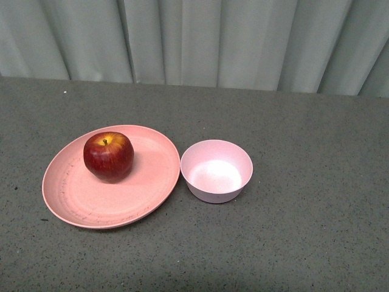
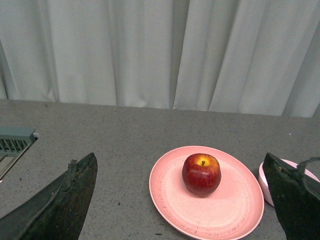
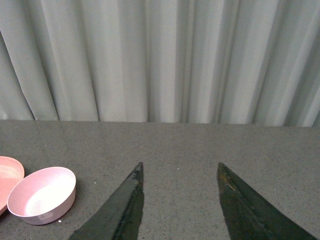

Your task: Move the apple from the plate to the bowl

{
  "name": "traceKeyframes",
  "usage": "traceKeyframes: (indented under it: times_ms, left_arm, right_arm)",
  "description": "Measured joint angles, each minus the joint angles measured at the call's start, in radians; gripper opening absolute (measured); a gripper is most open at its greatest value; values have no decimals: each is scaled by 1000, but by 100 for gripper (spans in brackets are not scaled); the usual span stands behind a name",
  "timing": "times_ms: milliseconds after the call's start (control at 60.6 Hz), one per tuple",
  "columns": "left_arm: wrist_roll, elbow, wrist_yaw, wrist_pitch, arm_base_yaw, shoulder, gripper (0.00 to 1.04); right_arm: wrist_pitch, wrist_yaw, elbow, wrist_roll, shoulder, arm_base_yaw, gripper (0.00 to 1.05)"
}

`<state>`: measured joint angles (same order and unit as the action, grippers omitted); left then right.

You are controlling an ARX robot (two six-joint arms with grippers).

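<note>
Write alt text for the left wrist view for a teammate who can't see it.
A dark-red apple sits upright on a pink plate on a grey table, framed between the two fingers of the open left end effector. The pale pink bowl peeks out behind one finger; a curtain hangs behind.

1. Apple (image 1: 109, 156): dark red, glossy, yellow patch round the stem. Sits upright, stem up, on the plate's far half as I face it.
2. Plate (image 1: 149, 182): wide, shallow, salmon pink, faint speckles, lying flat.
3. Bowl (image 1: 213, 196): small, deep, pale pink, upright, just right of the plate. I can't tell whether the rims touch.
</note>
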<state>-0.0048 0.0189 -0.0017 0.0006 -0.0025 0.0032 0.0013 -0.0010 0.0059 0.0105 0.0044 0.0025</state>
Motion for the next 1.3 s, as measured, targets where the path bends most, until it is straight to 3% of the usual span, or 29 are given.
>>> traceKeyframes:
  times_ms: [297,923,1055,1303]
  left_arm:
    - [0,0,0,0,0,0,98]
    - [0,0,0,0,0,0,98]
    - [7,3,-181,-23,-42,63,98]
    - [-37,88,-19,221,66,470,98]
  right_arm:
    - [0,0,0,-1,0,0,97]
    - [0,0,0,-1,0,0,95]
    - [0,1,0,-1,0,0,95]
    - [0,0,0,-1,0,0,95]
